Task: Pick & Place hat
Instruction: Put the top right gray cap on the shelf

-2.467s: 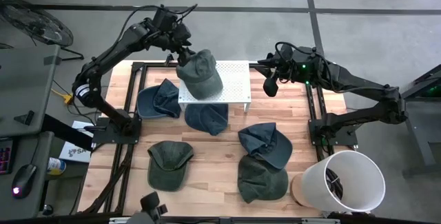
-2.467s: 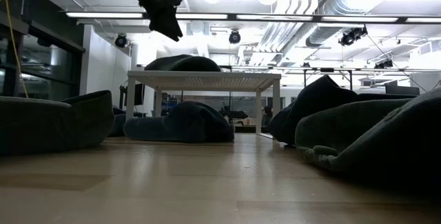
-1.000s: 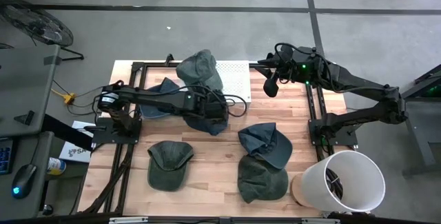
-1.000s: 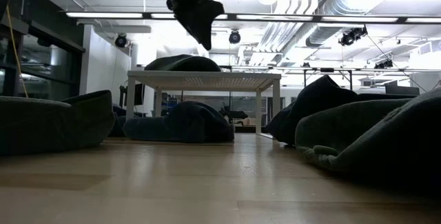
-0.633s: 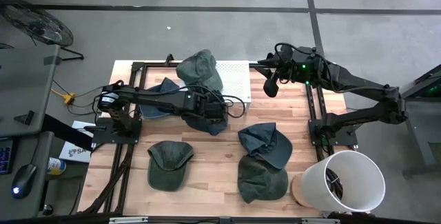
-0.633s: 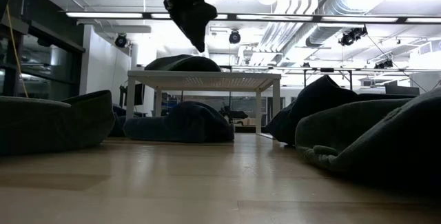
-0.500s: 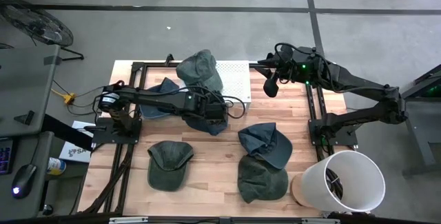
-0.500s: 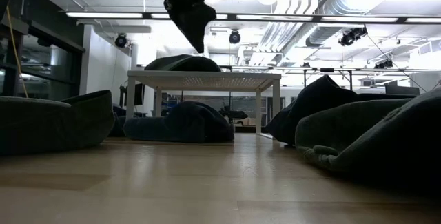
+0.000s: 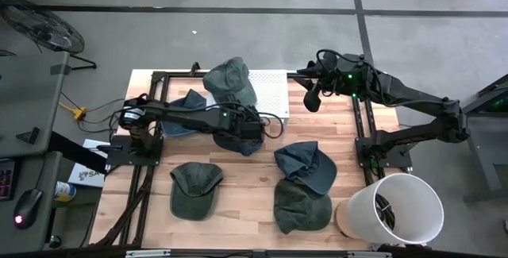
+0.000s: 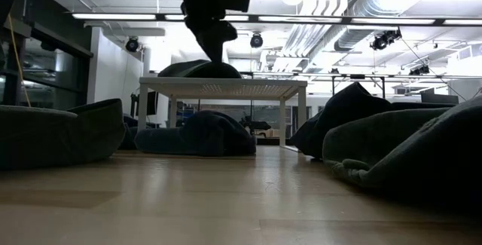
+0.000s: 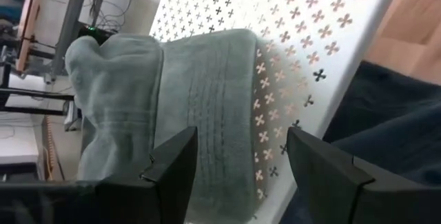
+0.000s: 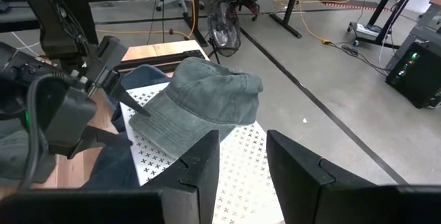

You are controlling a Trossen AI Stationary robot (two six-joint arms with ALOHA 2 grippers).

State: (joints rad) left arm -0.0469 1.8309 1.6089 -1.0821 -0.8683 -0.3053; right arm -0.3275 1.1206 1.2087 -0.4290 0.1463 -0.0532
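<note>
A grey-green cap (image 9: 230,83) lies on a white perforated stand (image 9: 271,91), crown toward the far edge and brim toward the near edge. My left gripper (image 9: 248,125) hangs open at the stand's near edge, above the table. In the left wrist view the cap's brim (image 11: 207,114) lies just ahead of the open fingers (image 11: 241,141). In the low view this gripper (image 10: 212,49) stands right above the cap (image 10: 197,68). My right gripper (image 9: 311,98) waits open in the air, right of the stand (image 12: 242,141).
A dark blue cap (image 9: 236,136) lies under the stand, and another blue cap (image 9: 182,113) lies left of it. A green cap (image 9: 195,188) lies near the front, and two caps (image 9: 305,165) (image 9: 300,206) lie at the right. A white bin (image 9: 389,209) stands at the near right corner.
My left gripper has come down toward the cap on the stand and stayed open. The cap and the right arm have kept still.
</note>
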